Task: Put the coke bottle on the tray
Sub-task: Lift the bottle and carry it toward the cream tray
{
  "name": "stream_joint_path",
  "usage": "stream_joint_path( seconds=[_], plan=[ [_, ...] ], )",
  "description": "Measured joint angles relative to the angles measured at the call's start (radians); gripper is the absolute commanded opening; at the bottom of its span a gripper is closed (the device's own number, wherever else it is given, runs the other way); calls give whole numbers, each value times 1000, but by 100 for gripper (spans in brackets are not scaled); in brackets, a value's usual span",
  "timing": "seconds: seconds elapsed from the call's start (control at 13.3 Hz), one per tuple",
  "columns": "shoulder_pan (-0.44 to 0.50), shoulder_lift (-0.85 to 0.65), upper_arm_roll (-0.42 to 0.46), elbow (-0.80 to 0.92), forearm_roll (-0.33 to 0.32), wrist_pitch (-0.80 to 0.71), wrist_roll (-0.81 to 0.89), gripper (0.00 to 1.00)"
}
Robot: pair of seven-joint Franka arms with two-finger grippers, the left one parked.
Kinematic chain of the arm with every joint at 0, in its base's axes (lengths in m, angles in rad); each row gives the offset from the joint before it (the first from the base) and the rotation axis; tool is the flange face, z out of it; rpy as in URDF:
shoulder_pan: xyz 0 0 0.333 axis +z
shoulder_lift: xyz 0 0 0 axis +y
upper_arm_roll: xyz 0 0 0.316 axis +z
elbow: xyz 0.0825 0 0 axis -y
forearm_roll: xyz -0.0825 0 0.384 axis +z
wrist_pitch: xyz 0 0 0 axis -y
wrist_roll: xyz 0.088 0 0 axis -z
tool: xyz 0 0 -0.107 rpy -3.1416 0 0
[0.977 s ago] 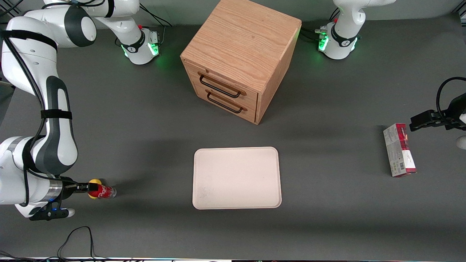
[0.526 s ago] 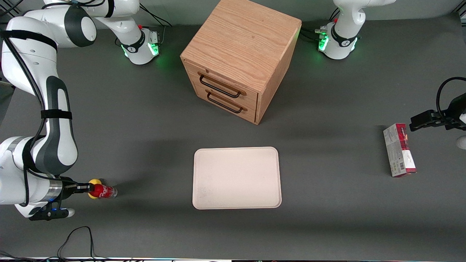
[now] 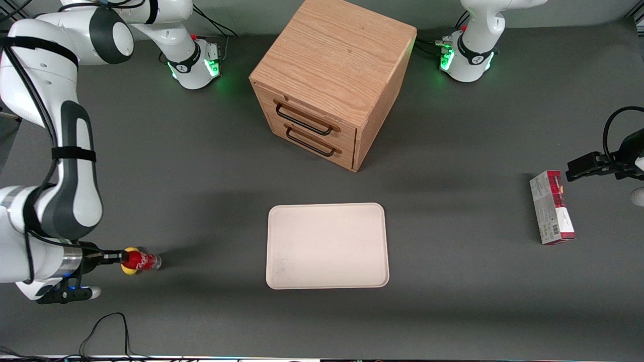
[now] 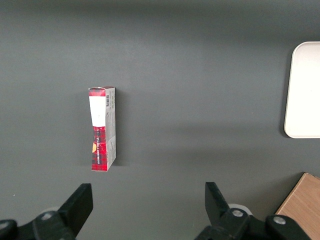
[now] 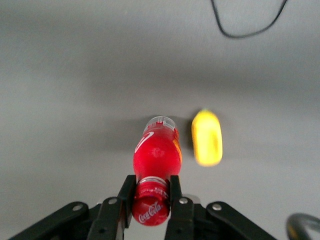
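Your gripper (image 5: 150, 197) was clamped on the neck of the coke bottle (image 5: 156, 155), just under its red cap, one black finger (image 5: 126, 192) on each side, at the working arm's end of the table (image 3: 201, 166). In the front view the gripper (image 3: 118, 257) sat low, near the camera-side edge of the table, and the coke bottle (image 3: 142, 261) was upright below it, with its clear base pointing away from the fingers. In the wrist view you could see the white lettering on the cap and part of the white script on the red label. Whether the bottle rested on the table or hung just above it, you could not tell from these views.

Just beside the bottle was the yellow lemon (image 5: 207, 138), close to the bottle's shoulder but apart from it in the wrist view; from the front the yellow lemon (image 3: 130, 251) peeked out partly hidden by the bottle near the cap.

You had the tray lying flat at the middle of the table, well apart from the bottle, with nothing on it. Farther from the front camera than the tray stood the wooden cabinet (image 3: 332, 80), turned at an angle, both drawers shut, each with a dark handle.

Toward the parked arm's end of the table lay the red-and-white carton (image 3: 551, 207), flat on its side; the left wrist view showed the same carton (image 4: 102, 128) alone on the grey surface.
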Motion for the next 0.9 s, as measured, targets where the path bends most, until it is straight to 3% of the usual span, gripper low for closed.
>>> stream_joint_path(
  seconds=[0.23,0.45,0.68,0.9],
  plan=[
    [17,-110,7,78,1,-193,22,0],
    [23,-313,11,5,9,-318,24,0],
    [23,-483,15,-191,19,-301,24,0],
    [26,-604,18,-405,20,-193,24,0]
  ],
)
